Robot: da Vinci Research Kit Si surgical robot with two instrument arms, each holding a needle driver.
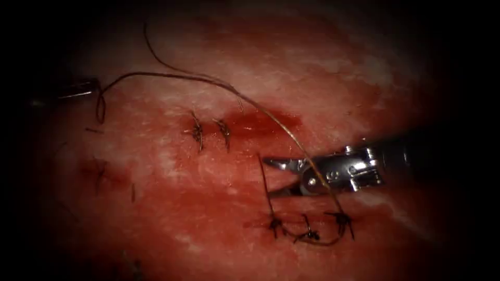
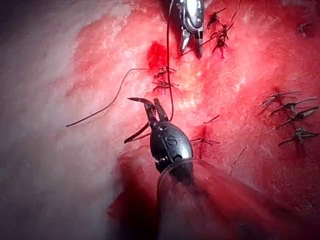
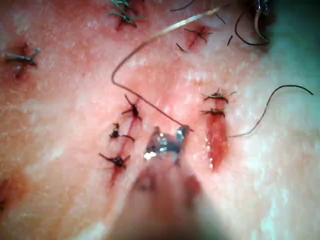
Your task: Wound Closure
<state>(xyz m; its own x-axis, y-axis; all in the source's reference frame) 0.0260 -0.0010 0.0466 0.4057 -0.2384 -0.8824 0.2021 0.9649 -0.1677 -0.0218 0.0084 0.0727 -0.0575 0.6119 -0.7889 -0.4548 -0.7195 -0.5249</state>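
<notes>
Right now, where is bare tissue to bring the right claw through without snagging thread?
Bare tissue lies left of the lower stitches, below the upper stitches. Crowded: the thread crosses the open, empty right claw. Left claw holds the needle near mid-curve, outside tissue.

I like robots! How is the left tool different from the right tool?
The right tool has its jaws wide open and holds nothing. The left tool has its jaws shut on the curved needle, about mid-curve, and the needle is not in the tissue. The right tool is to the right of the open cut; the left tool is far to its left. Both are metal, with two jaws.
</notes>
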